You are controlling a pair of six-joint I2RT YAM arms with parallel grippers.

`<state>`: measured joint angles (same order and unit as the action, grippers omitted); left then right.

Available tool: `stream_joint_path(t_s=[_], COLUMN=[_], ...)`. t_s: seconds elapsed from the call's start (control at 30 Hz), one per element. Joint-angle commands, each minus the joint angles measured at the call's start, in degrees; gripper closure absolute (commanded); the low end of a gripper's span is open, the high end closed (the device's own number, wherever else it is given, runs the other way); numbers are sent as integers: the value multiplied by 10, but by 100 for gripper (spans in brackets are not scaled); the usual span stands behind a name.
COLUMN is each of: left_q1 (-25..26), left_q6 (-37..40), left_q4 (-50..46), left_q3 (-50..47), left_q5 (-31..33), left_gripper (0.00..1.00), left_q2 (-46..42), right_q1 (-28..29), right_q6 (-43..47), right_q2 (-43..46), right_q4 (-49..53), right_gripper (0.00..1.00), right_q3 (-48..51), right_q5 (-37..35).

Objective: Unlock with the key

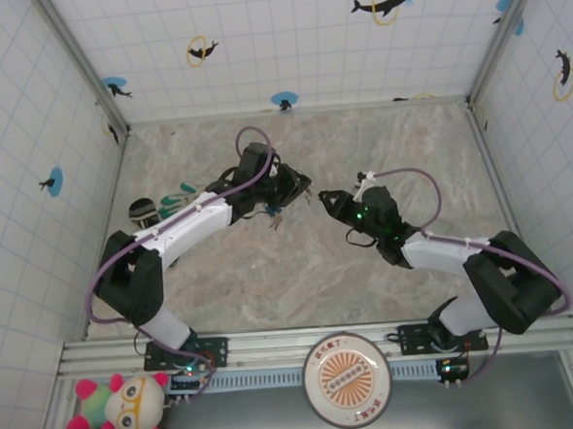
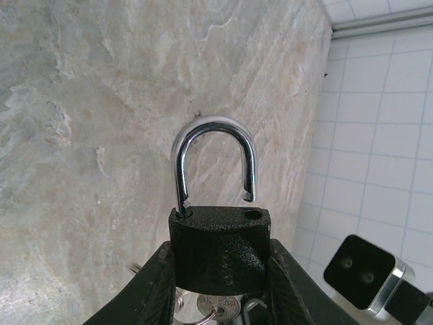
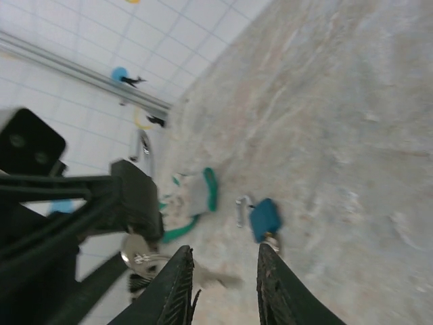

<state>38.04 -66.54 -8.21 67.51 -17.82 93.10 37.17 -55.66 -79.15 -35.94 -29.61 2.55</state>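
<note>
My left gripper (image 2: pixel 220 249) is shut on a black padlock (image 2: pixel 220 247), gripping its body from both sides. The steel shackle (image 2: pixel 215 159) stands raised, with its right end out of its hole. A silvery round key (image 2: pixel 220 309) on a ring shows right beneath the lock body, and hangs under the lock (image 3: pixel 139 196) as the key (image 3: pixel 137 252) in the right wrist view. My right gripper (image 3: pixel 223 249) is open and holds nothing, a short way right of the lock. From above, the left gripper (image 1: pixel 290 187) and right gripper (image 1: pixel 327 204) face each other mid-table.
A small blue padlock (image 3: pixel 265 218) lies on the stone-patterned tabletop (image 1: pixel 379 141), with a teal-green piece (image 3: pixel 206 191) beside it. Green bits and a dark round object (image 1: pixel 142 212) sit at the left. Tiled walls enclose the table. A plush toy (image 1: pixel 123 404) sits at the front rail.
</note>
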Motion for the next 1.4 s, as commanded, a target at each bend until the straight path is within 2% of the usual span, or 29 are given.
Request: stream_joint_path(t_s=[0.0,0.07,0.17,0.3,0.53,0.83,1.37], left_q1=[-1,-1,0,0,2,5,11], left_q6=[-9,-10,-12,-18,-20,-24,-38], left_q4=[-8,-9,-9,-8,-8,-2,19], left_q3=[13,15,17,14,14,11,6], left_q5=[-18,-23,-30,-36,-41,-50,-69], left_gripper=[100,100,100,100,100,100,100], left_q2=[4,7,11,11,8,12,9], right_q1=[21,36,54,62,72,85,83], right_q6=[109,132,146,159,175,187,186], right_q2=[48,71,96,92,34,-21,-64], right_q4=[120,118,85,41,-34,-56,-109], right_gripper=[66,62,52,50,53,54,66], right_q3=[-4,5,24,25,-5,-52,-61], right_q5=[-49,-74,-110,-123,-109,-110,-173])
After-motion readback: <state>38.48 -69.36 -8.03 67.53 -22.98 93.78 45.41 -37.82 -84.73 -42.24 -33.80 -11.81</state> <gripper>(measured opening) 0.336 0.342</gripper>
